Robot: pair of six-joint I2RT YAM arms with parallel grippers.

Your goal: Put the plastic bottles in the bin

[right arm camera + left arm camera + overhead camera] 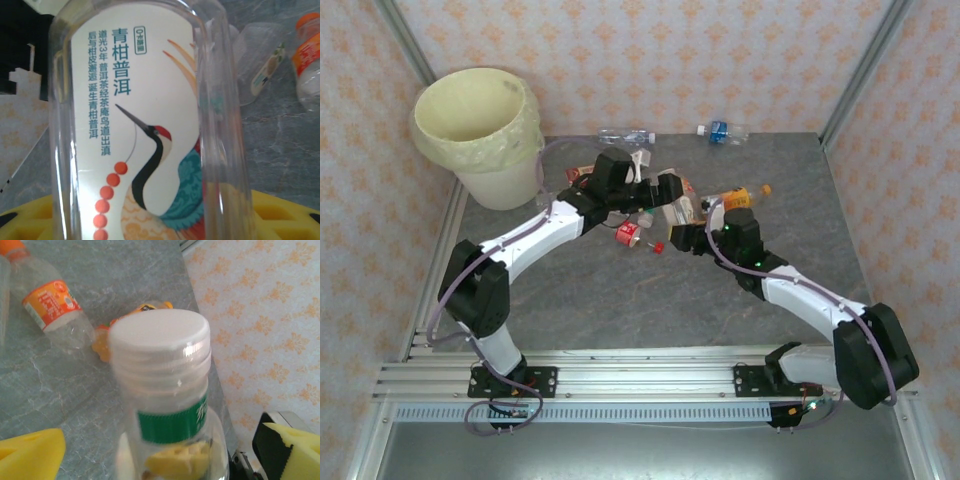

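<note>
Right claw (160, 220) grips the crane-label bottle (145, 125); left claw (160, 455) gapes around the same white-capped bottle (160, 340) over the desk (620, 300). We judge this the handover step; next: close left, open right, carry to the far-left bin (505, 180).

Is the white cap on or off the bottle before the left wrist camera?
On: the white cap sits squarely on the neck of the green-labelled bottle.
</note>
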